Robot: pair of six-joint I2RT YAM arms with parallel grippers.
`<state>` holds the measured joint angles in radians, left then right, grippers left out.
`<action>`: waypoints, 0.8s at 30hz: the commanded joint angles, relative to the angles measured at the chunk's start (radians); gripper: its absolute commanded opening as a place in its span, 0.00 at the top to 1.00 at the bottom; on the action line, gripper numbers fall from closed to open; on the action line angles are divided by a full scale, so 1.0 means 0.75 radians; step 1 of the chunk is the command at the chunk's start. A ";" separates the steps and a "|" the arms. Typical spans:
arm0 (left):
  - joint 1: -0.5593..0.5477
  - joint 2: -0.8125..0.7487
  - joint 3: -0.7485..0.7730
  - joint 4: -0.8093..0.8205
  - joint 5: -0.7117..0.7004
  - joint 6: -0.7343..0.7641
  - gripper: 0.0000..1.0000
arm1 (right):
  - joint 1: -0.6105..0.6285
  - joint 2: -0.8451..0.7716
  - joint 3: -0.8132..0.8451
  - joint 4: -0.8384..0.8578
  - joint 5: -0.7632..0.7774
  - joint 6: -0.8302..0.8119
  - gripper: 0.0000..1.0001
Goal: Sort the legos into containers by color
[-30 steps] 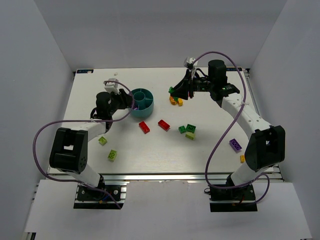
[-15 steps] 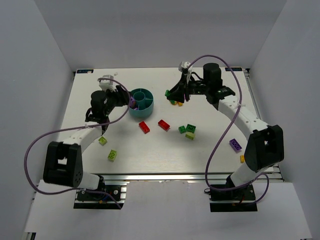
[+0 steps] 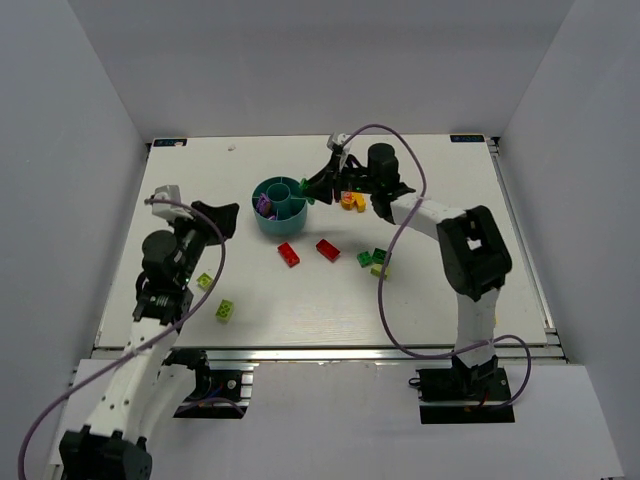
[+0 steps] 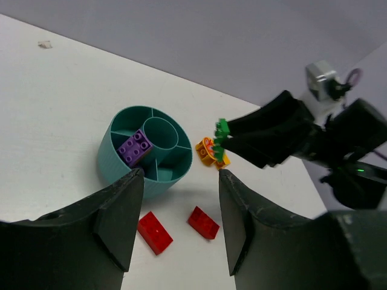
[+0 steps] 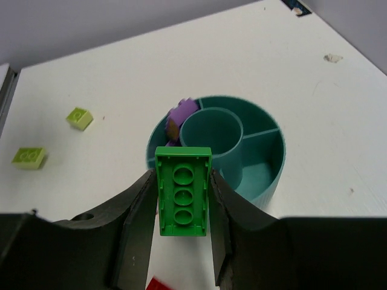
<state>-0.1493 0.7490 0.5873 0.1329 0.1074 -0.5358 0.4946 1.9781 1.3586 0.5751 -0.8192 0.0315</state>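
White table (image 3: 300,300) carries teal bowl (image 3: 278,226), two red bricks (image 3: 288,254), lime bricks (image 3: 225,310), orange bricks (image 3: 350,203), dark green brick (image 3: 365,258).

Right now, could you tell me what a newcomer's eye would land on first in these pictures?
The right pincer grips a green brick close beside the teal bowl. A purple brick lies in one compartment, and two red bricks lie on the table just in front of the bowl.

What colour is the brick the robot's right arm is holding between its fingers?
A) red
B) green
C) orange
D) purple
B: the right wrist view shows a green brick clamped in the right gripper, just in front of the teal bowl.
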 commanded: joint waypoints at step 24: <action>0.005 -0.459 0.009 -0.562 -0.252 -0.259 0.38 | 0.071 0.342 0.142 0.818 0.192 0.024 0.91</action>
<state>-0.1493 0.4244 0.5694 -0.2630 -0.0681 -0.7120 0.5377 2.2044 1.4494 1.1030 -0.7227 0.0711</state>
